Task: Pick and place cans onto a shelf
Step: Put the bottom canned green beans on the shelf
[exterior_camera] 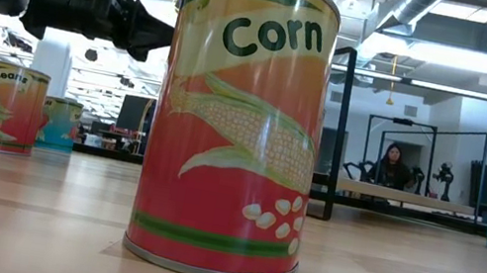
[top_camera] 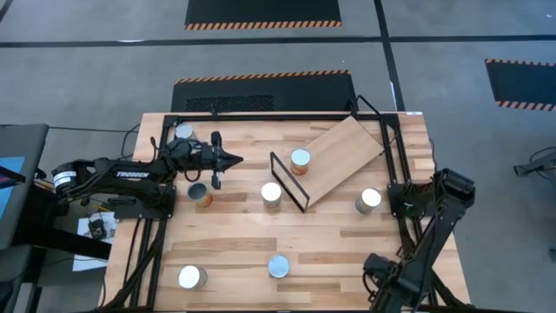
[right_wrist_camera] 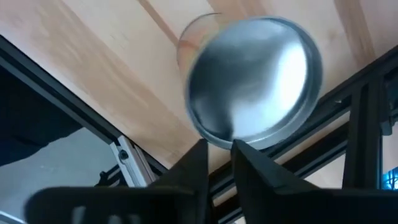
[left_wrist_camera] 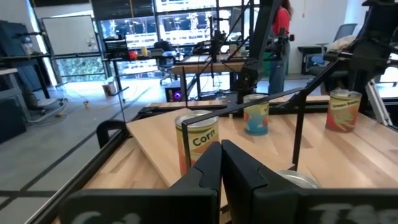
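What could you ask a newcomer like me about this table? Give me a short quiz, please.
1. How many cans stand on the shelf in the high view?
2. True or false: the left gripper is holding a can.
3. In the low view, what does the label on the nearest can say? A) Corn B) Peas C) Soup

Key:
1. One, near the end with the black wire frame.
2. False: it is shut and empty, above the table.
3. A.
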Robot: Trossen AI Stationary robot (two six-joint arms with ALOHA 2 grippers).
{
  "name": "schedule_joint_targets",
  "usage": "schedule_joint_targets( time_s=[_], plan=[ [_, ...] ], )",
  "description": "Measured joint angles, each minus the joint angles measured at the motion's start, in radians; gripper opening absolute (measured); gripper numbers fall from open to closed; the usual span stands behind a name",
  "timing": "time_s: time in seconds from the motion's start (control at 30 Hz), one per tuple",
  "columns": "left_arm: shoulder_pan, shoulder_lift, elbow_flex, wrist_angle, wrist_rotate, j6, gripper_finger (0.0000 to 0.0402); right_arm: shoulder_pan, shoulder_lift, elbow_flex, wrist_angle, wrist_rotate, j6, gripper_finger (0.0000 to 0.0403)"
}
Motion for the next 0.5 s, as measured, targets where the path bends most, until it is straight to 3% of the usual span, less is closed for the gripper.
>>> schedule_joint_targets(
  time_s=[0.27, 0.5],
  plan=[
    [-0.005, 0.000, 0.000, 0.001, 0.000, -0.001, 0.0001, -0.012, -0.006, 0.003, 0.007, 0.008, -0.066, 0.0011],
    [-0.005, 0.000, 0.000, 0.007, -0.004, -0.019, 0.0001, -0.049, -0.002, 0.113, -0.133, 0.094, -0.179, 0.0006]
  ],
)
